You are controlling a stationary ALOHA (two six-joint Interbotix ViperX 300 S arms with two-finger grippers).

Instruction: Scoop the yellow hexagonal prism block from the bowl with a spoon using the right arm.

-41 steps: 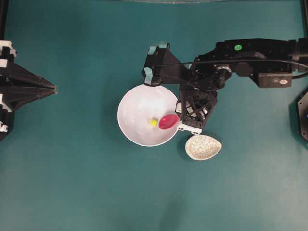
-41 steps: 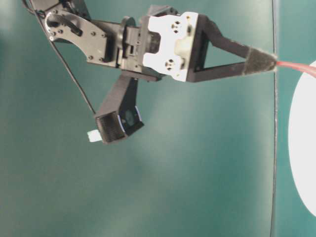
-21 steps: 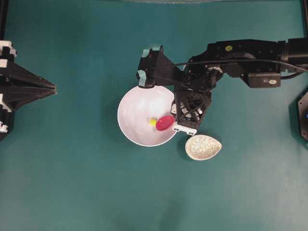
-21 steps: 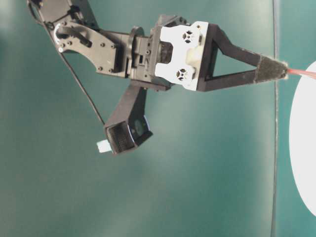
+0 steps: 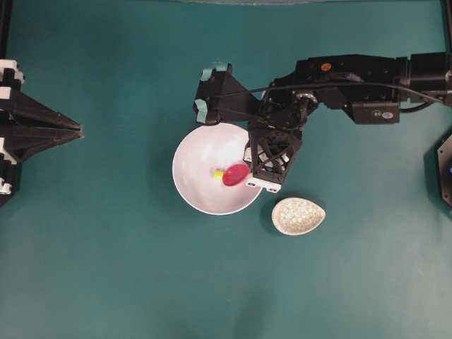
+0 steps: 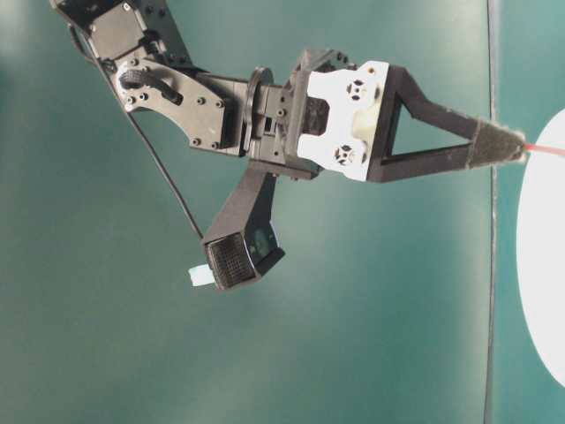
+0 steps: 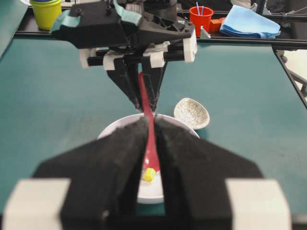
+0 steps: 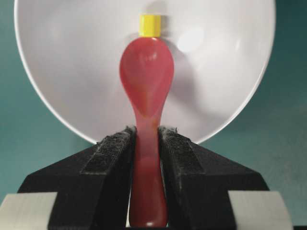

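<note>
Green tabletop (image 5: 106, 268), right arm (image 5: 332, 74) bowlward.

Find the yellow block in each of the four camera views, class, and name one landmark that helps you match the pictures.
Overhead: yellow block sits inside the white bowl, left of the spoon scoop.
Table-level: not in it; only the bowl's edge shows at the right.
Left wrist: low centre, beside the spoon's scoop.
Right wrist: top centre, just beyond the spoon's tip.
Shared landmark: the white bowl.
</note>
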